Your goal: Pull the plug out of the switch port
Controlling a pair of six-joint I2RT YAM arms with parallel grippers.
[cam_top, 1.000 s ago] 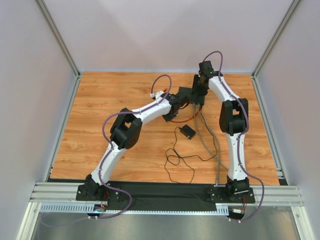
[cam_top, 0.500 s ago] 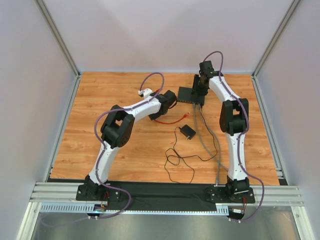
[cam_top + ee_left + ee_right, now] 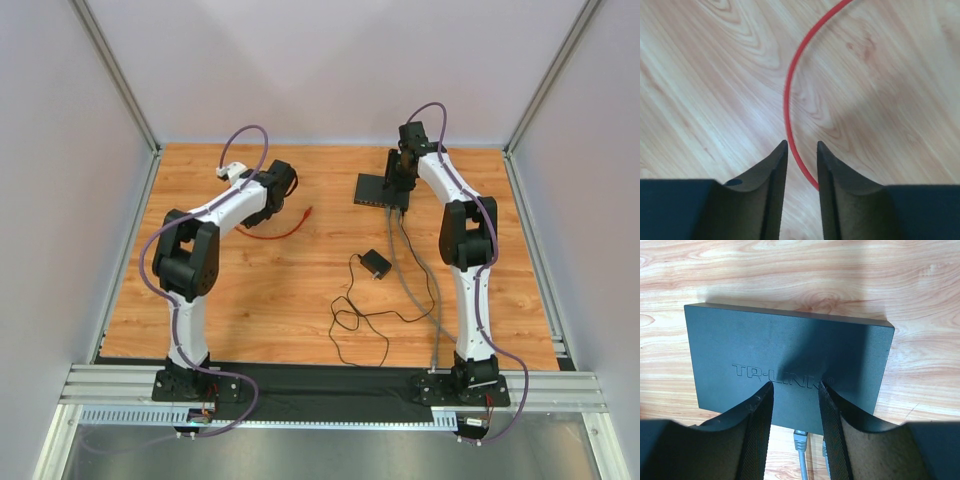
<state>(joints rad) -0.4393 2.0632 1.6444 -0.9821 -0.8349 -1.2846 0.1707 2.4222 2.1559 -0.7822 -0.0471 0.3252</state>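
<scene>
The flat black network switch (image 3: 370, 189) (image 3: 790, 350) lies at the back of the table, right of centre. My right gripper (image 3: 400, 178) (image 3: 796, 385) stands open, its fingertips (image 3: 765, 392) down on the switch's lid with nothing between them. Two grey plugs (image 3: 800, 438) sit in sockets on the switch's near side. The red cable (image 3: 272, 235) (image 3: 788, 100) lies loose on the wood, and its plug end (image 3: 307, 211) is well left of the switch. My left gripper (image 3: 279, 185) (image 3: 802, 144) hovers over this cable, narrowly open; the cable runs under the gap, unpinched.
Grey cables (image 3: 406, 262) run from the switch toward the near edge. A small black square adapter (image 3: 376, 264) with a thin looping black cord (image 3: 350, 322) lies mid-table. Grey walls and aluminium posts bound the wooden table (image 3: 200, 290).
My left arm has swung far to the left, away from the switch, and the red cable with its plug has come away and moved left with it. The right arm has stayed on the switch.
</scene>
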